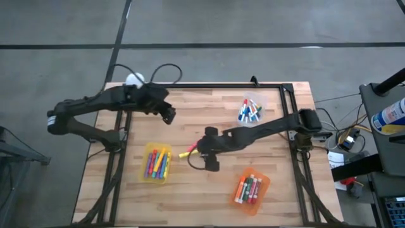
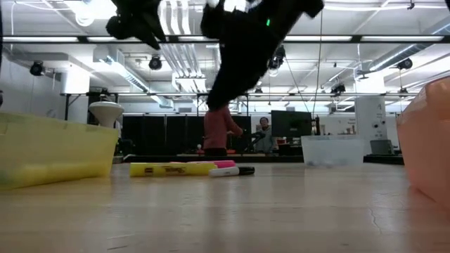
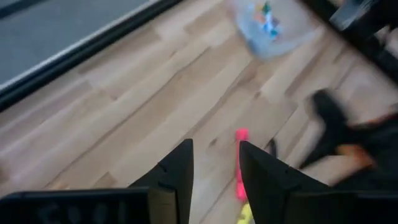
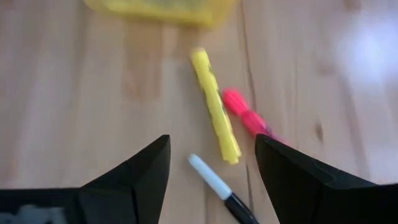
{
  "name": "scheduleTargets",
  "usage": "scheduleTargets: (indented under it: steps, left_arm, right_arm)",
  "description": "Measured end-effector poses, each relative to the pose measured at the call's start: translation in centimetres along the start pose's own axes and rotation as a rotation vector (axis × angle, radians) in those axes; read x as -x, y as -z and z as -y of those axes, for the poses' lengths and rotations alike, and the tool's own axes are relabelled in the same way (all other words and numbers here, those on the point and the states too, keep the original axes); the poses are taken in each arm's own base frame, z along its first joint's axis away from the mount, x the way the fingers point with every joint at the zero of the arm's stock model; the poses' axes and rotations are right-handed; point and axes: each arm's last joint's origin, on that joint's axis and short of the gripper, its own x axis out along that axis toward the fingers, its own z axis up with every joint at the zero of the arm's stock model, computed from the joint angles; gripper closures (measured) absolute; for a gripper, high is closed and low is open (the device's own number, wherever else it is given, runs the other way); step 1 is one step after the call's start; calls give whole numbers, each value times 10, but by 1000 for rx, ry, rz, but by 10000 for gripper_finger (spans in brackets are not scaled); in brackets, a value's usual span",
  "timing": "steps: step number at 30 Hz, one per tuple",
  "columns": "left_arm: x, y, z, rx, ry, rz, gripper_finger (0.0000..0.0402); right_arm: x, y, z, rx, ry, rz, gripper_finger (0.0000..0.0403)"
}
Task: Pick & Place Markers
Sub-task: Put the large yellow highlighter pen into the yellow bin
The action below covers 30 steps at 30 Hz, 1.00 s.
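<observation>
Three loose markers lie flat on the wooden table near its middle: a yellow one (image 4: 214, 112), a pink one (image 4: 249, 118) and a white one with a black cap (image 4: 217, 183). My right gripper (image 4: 211, 171) hovers open just above them (image 1: 201, 152), slanting down, with nothing between its fingers. My left gripper (image 3: 214, 168) is open and holds nothing, raised over the far left part of the table (image 1: 169, 116). It looks down toward the pink marker (image 3: 239, 165).
A yellow bin (image 1: 158, 163) with several markers sits just left of the loose ones. An orange bin (image 1: 251, 188) with markers stands near the front right, and a clear bin (image 1: 251, 109) with markers at the far right. Black rails frame the table (image 1: 190, 85). People show in the room beyond.
</observation>
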Motion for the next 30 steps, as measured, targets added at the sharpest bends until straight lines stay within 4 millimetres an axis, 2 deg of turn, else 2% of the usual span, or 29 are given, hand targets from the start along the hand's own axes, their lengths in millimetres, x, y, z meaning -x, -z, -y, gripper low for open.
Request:
scheduleTargets:
  steps: [7,13,18,23,26,30]
  left_arm:
    - [37,0,-8,46,83,134,280]
    - [58,2,-13,52,125,200,280]
    - [67,5,-17,48,145,219,280]
    - [73,6,-19,54,156,236,280]
    - [74,6,-19,69,161,242,280]
    - [74,6,-19,99,169,238,280]
  right_arm:
    - [-50,10,5,-9,-29,-105,179]
    - [-75,2,9,0,-4,-114,179]
    - [-87,-5,17,4,17,-105,179]
    - [-92,1,25,-12,-40,-159,191]
    - [-97,7,28,-26,-96,-198,213]
    - [-102,10,32,-38,-131,-218,266]
